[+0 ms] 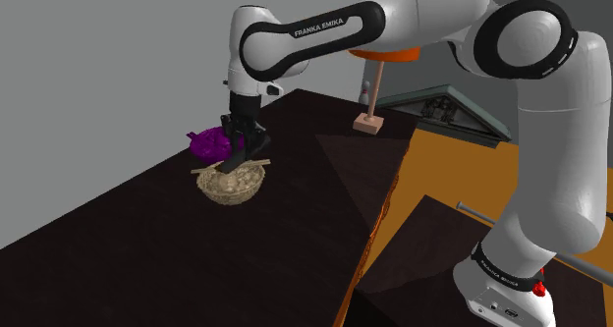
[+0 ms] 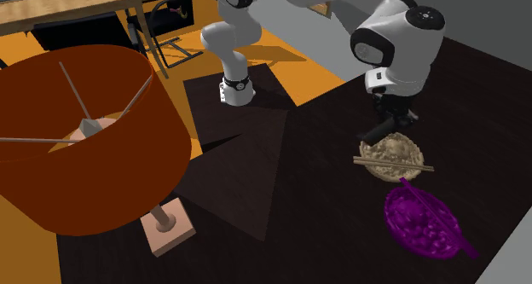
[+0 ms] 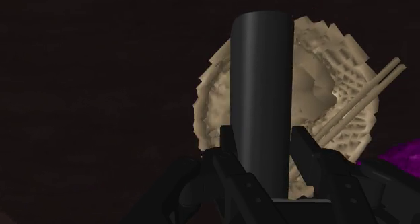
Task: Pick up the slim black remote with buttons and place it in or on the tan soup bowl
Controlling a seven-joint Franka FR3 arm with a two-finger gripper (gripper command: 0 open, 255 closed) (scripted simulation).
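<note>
— State of the gripper (image 1: 244, 150)?
— Clamped on the slim black remote (image 3: 261, 88), left of centre in the shoulder view.
— And the remote?
— Held over the tan soup bowl (image 1: 231, 188), with chopsticks (image 3: 363, 98) across its rim.

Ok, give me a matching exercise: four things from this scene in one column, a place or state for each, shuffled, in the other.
1. black remote
2. tan bowl
3. purple object
4. lamp

A. orange-red shade, square base
B. chopsticks across its rim
C. clasped in the gripper
D. on the dark table beside the bowl

Pairs: 1-C, 2-B, 3-D, 4-A
</note>
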